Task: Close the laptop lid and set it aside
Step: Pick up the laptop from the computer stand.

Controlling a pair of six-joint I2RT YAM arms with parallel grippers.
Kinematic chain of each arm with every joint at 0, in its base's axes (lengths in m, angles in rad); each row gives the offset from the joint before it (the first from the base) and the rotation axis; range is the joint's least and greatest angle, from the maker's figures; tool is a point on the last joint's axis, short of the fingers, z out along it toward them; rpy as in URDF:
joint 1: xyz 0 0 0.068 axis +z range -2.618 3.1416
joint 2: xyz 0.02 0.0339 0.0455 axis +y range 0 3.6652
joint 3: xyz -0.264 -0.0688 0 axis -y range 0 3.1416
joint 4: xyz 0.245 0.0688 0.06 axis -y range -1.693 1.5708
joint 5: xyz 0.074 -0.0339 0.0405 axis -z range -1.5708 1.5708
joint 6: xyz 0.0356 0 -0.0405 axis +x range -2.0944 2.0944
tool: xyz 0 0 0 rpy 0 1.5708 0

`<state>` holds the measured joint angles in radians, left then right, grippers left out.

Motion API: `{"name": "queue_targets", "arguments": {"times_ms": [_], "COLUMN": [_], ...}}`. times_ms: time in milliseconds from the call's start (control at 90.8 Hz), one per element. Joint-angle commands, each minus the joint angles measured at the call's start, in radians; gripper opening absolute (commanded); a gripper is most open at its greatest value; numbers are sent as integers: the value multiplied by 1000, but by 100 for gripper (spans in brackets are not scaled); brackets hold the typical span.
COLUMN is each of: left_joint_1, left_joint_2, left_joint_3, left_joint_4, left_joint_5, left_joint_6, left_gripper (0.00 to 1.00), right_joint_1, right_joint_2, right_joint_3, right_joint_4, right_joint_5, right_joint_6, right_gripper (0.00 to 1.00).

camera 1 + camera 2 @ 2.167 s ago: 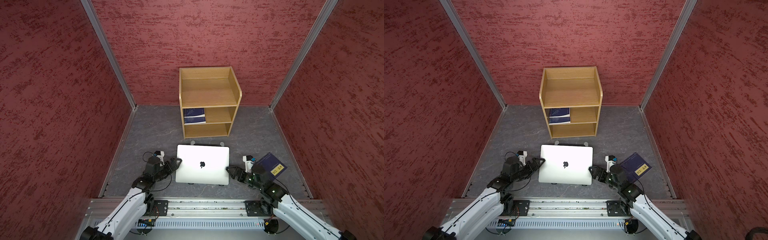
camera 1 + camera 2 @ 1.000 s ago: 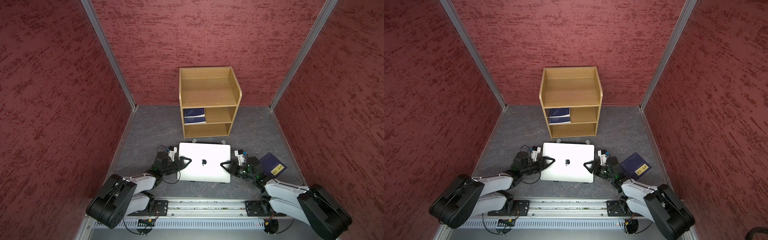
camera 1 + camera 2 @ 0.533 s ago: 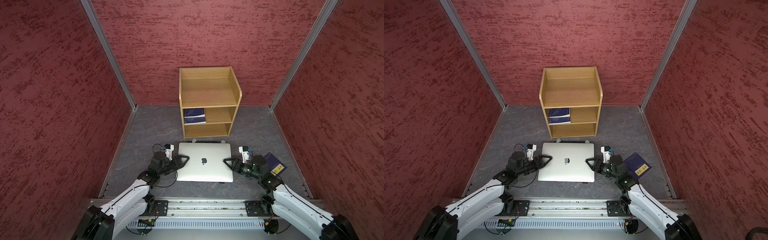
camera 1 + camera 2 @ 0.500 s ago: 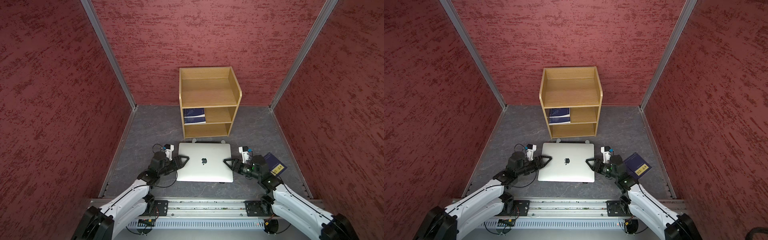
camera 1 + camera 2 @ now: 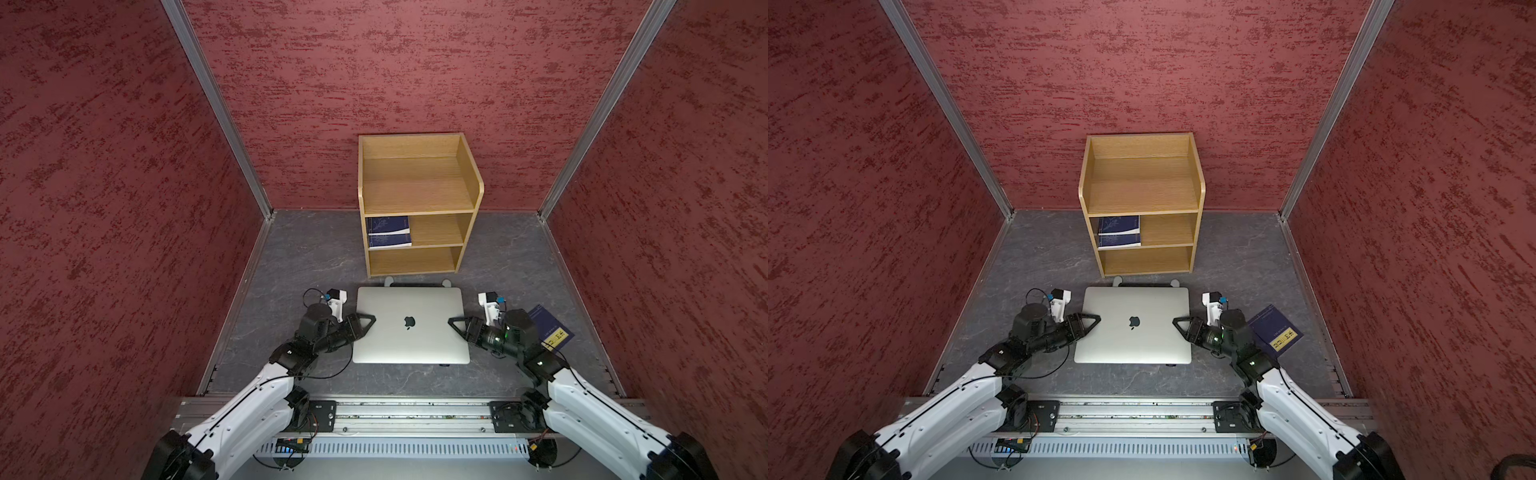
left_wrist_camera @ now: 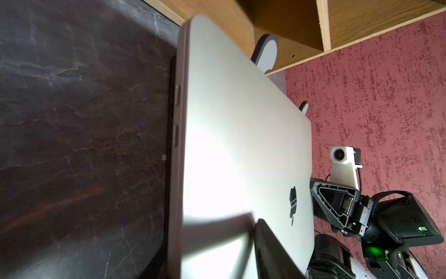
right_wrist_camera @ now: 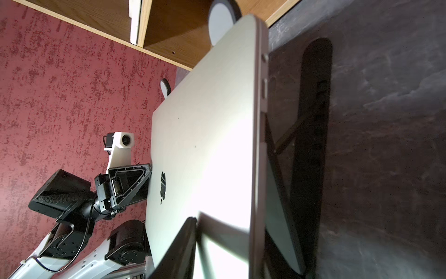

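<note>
The silver laptop (image 5: 409, 332) (image 5: 1133, 336) lies shut, its laptop lid (image 6: 241, 145) (image 7: 205, 132) flat with the apple logo up. It sits over a black stand (image 7: 311, 120). My left gripper (image 5: 372, 320) (image 5: 1097, 318) straddles the laptop's left edge. Its upper finger (image 6: 270, 246) touches the lid, and the lower finger is hidden underneath. My right gripper (image 5: 452, 322) (image 5: 1176, 321) grips the right edge the same way, upper finger (image 7: 178, 248) on the lid. On that side a wedge of gap shows between the laptop's underside and the stand.
A wooden bookshelf (image 5: 415, 195) stands just behind the laptop, with dark blue books (image 5: 388, 232) on its middle shelf. Another blue book (image 5: 548, 330) lies on the grey floor behind my right wrist. The stand's rounded feet (image 5: 388, 281) stick out at the laptop's far edge. Red walls enclose the space.
Both arms have come up a little. Both grippers have narrowed onto the laptop's side edges. The laptop looks slightly larger in both top views.
</note>
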<state>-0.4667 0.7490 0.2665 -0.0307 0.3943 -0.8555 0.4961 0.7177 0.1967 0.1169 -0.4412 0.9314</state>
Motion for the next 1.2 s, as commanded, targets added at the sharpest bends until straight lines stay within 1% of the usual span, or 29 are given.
{"name": "queue_targets", "arguments": {"times_ms": [0,209,342,474,584,727,925,1003,1190], "left_joint_1": [-9,-10,-9,-9,-7,-4,0,3,8], "left_joint_2": [-51,-137,-178,-193,-181,-134,-100,-87,-65], "left_joint_3": [66,107,147,190,198,222,250,252,258], "left_joint_4": [15,-3,-65,-103,-102,-111,-108,-101,-102], "left_joint_5": [38,60,63,60,50,49,37,35,34], "left_joint_6": [-32,-80,-79,-69,-64,-32,23,27,39], "left_gripper": [46,46,46,44,41,36,31,27,23], "right_joint_1": [17,18,17,17,17,18,17,18,18], "right_joint_2": [-62,-117,-140,-160,-176,-215,-226,-227,-257], "right_joint_3": [77,135,151,170,196,227,223,225,249], "right_joint_4": [6,-91,-95,-85,-65,-61,-7,10,47], "right_joint_5": [-25,-30,-37,-42,-72,-81,-110,-120,-121], "right_joint_6": [6,19,44,72,90,114,179,205,247], "right_gripper": [38,33,31,27,27,27,27,26,26]}}
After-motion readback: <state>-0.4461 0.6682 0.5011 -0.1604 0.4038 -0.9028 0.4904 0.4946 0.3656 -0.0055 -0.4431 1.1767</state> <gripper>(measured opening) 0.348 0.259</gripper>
